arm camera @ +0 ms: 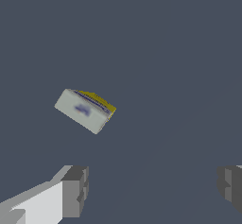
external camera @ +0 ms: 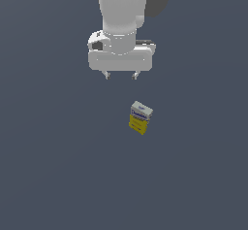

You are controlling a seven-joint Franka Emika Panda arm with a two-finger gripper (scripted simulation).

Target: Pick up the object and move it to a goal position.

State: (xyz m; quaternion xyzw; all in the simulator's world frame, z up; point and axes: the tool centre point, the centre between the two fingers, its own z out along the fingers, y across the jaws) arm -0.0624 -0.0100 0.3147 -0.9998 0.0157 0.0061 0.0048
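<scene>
The object (external camera: 140, 118), a small box with a yellow lower part and a white-and-blue top bearing blue lettering, stands alone on the dark grey floor (external camera: 48, 175) in the exterior view, at roughly 5 o'clock from my gripper (external camera: 121, 75) and well apart from it. I see the box turned at an angle to the frame and leaning a little, its white top facing up and toward the camera, the yellow band beneath it. The white Panda arm (external camera: 123, 10) comes down from 12 o'clock, and its wide hand hangs above the floor with two short pale grey fingertips (external camera: 107, 75) pointing down. The jaws are spread wide and grasp nothing; the gap between them is broader than the box. From the wrist view, I look straight down on the object (arm camera: 85, 109): its pale top shows a blurred blue mark I cannot read, with a sliver of yellow along one edge. In that same view, one grey finger (arm camera: 75, 190) on its white mount and the other finger (arm camera: 231, 187) stand far apart near the frame's edge, with bare floor between them. The box lies clear of both fingers, touching neither.
</scene>
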